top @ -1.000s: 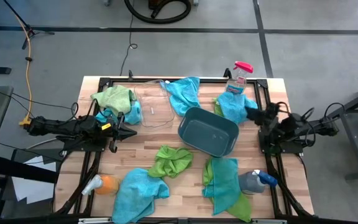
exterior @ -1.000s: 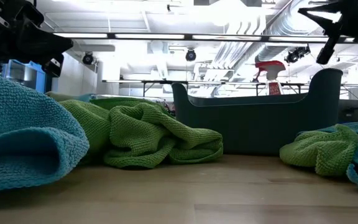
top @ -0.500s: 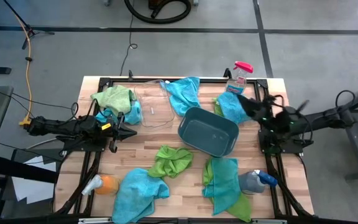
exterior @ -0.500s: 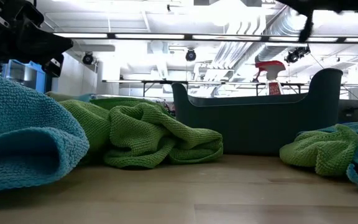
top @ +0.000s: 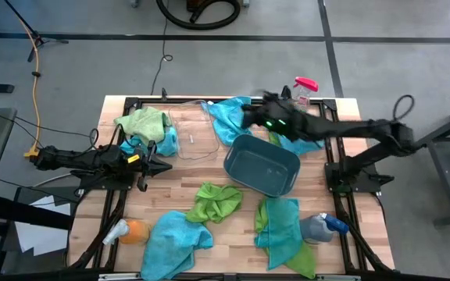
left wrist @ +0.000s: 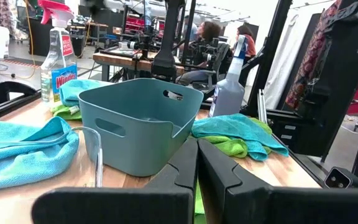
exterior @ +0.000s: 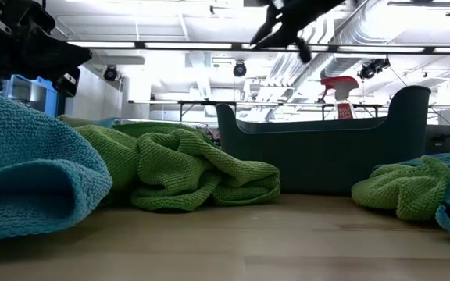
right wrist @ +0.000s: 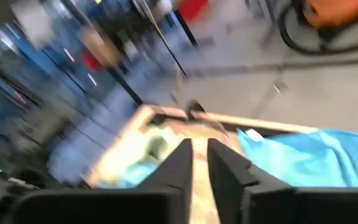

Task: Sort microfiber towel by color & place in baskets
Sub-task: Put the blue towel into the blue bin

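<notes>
My right gripper (top: 246, 117) hangs above the table's far middle, beside a blue towel (top: 229, 117) that lies over the clear basket's (top: 190, 134) far corner. Its fingers show a narrow gap in the right wrist view (right wrist: 199, 149), which is blurred. It touches nothing. The teal basket (top: 262, 164) stands mid-table and looks empty in the left wrist view (left wrist: 138, 124). My left gripper (top: 166, 165) waits shut at the left side, level with the table and pointing right. Loose towels lie crumpled: green (top: 143, 122), blue (top: 295, 134), green (top: 216, 201), blue (top: 174, 238), and blue over green (top: 280, 226).
Spray bottles stand at the far right corner (top: 303, 90) and the near right (top: 323, 226). An orange one lies at the near left (top: 127, 232). A black frame runs along the table's edges (top: 342, 187). People sit in the room beyond the table (left wrist: 210, 34).
My right arm has left its place at the table's right edge. It has swung out toward the far edge and the left, passing the teal basket's far side to the blue towel at the far middle. The towels and baskets have stayed put.
</notes>
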`<act>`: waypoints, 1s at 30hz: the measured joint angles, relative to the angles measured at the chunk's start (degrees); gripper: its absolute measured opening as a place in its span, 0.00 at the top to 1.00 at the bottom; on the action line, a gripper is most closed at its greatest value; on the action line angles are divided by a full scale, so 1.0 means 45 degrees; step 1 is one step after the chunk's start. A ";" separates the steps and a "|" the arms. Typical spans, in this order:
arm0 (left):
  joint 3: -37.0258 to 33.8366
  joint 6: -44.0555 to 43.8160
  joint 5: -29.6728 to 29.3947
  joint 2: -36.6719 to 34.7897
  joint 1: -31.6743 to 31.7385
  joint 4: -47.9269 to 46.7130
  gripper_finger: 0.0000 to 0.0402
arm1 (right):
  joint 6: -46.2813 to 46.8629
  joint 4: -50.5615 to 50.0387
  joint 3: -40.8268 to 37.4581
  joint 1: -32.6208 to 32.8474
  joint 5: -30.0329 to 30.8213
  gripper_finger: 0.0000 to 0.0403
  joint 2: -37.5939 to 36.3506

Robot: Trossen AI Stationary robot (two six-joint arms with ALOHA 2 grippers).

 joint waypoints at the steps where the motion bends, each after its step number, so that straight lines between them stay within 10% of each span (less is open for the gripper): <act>1: -0.0003 0.0005 0.0001 0.0000 0.0000 -0.0002 1.00 | -0.0066 -0.0966 0.0807 -0.0359 -0.0452 0.80 0.0598; 12: 0.0000 0.0005 -0.0003 0.0001 -0.0003 -0.0003 1.00 | -0.1354 -1.0098 0.8744 -0.3157 -0.3521 0.31 0.6982; 30: 0.0000 0.0004 -0.0001 0.0003 0.0000 -0.0001 1.00 | -0.0604 -1.2015 1.0464 -0.3565 -0.4496 0.28 1.1015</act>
